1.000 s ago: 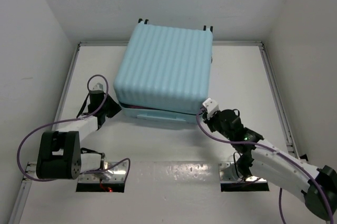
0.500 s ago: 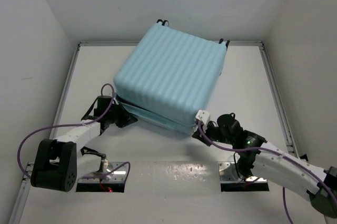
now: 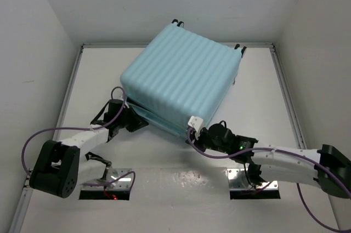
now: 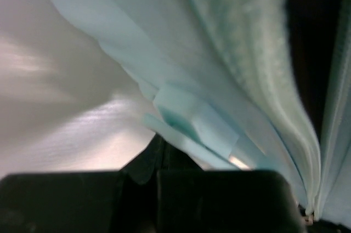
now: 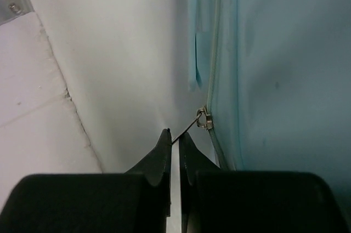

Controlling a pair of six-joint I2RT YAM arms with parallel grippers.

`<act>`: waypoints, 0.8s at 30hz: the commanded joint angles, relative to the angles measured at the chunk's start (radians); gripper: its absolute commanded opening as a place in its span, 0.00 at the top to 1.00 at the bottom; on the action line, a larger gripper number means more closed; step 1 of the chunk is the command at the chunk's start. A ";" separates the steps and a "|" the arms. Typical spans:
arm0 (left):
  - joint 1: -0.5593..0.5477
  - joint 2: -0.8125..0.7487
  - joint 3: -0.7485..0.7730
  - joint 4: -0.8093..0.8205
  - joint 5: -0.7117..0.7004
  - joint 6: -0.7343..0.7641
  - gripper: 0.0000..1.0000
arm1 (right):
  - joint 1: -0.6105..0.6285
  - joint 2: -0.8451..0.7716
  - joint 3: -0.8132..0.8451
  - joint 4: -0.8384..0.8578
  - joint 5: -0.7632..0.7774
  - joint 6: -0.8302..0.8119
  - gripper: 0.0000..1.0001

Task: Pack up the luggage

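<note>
The luggage (image 3: pixel 181 77), a pale aqua ribbed hard-shell suitcase, lies flat and skewed on the table with its lid down. My right gripper (image 3: pixel 192 136) is at its near corner, shut on the thin metal zipper pull (image 5: pixel 188 126) that hangs from the slider (image 5: pixel 204 119) on the luggage's seam (image 5: pixel 216 52). In the right wrist view the gripper (image 5: pixel 174 134) has its fingers pinched on that pull. My left gripper (image 3: pixel 137 121) is shut against the near left side. In the left wrist view its tips (image 4: pixel 159 144) sit under a pale blue flap (image 4: pixel 192 118) of the luggage (image 4: pixel 219 41).
White walls close in the table on the left, right and back. A raised rail (image 3: pixel 74 87) runs along the table's left edge and another (image 3: pixel 285 90) along the right. Two metal base plates (image 3: pixel 107 181) (image 3: pixel 252 181) are at the near edge.
The luggage has turned clockwise. My right gripper has travelled left along the near side with the zipper pull. My left gripper has swung lower and rightward against the near left side.
</note>
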 commanded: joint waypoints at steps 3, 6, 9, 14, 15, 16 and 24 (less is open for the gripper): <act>-0.121 0.047 -0.005 0.144 0.150 -0.023 1.00 | 0.129 0.127 0.148 0.133 0.075 0.042 1.00; -0.151 0.070 0.008 0.184 0.110 -0.073 1.00 | 0.142 0.216 0.256 0.072 0.219 0.121 1.00; -0.174 0.090 0.021 0.208 0.084 -0.093 1.00 | 0.137 0.303 0.371 0.009 0.300 0.189 1.00; -0.174 0.080 0.031 0.186 0.055 -0.102 1.00 | 0.105 0.474 0.555 0.078 0.268 0.155 1.00; -0.174 0.068 0.031 0.167 0.032 -0.087 1.00 | 0.108 0.559 0.588 0.041 0.265 0.140 1.00; -0.174 0.052 0.031 0.143 0.018 -0.087 1.00 | 0.108 0.586 0.623 0.027 0.262 0.132 1.00; 0.010 -0.146 -0.034 -0.067 -0.030 -0.006 1.00 | 0.111 0.845 0.938 0.101 0.219 0.048 1.00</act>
